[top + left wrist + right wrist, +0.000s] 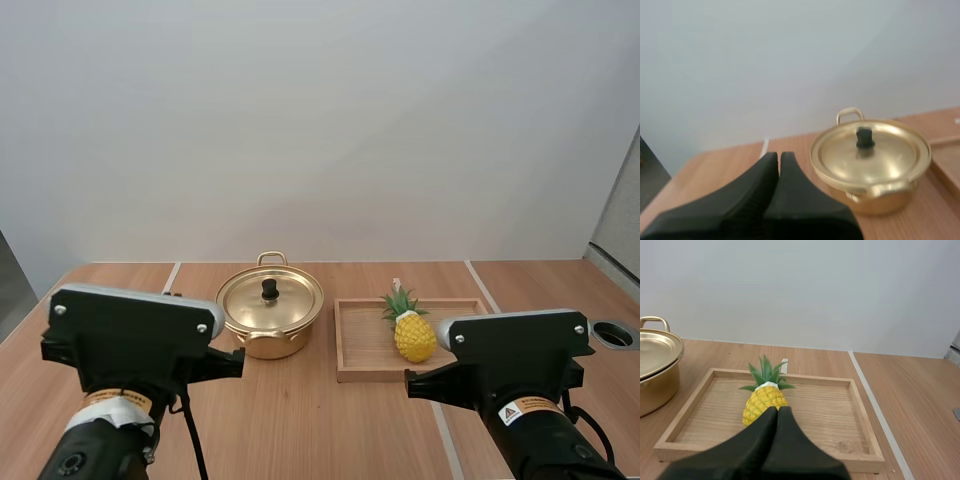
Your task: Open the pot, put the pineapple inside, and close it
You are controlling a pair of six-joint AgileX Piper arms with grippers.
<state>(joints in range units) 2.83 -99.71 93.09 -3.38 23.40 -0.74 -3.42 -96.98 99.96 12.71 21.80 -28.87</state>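
A gold pot [268,322] stands on the table with its lid [270,298] on, a black knob [270,289] at the lid's centre. To its right a yellow pineapple [412,330] with green leaves lies in a wooden tray [360,355]. My left gripper [779,159] is shut, its fingers together as one dark wedge, short of the pot [871,162] and to its left. My right gripper [778,412] is shut too, its tips just in front of the pineapple [763,396] in the tray [840,440].
Both arms sit at the near edge of the table [300,420]. A round hole [613,334] is set in the table at the far right. Bare wood lies in front of the pot and tray.
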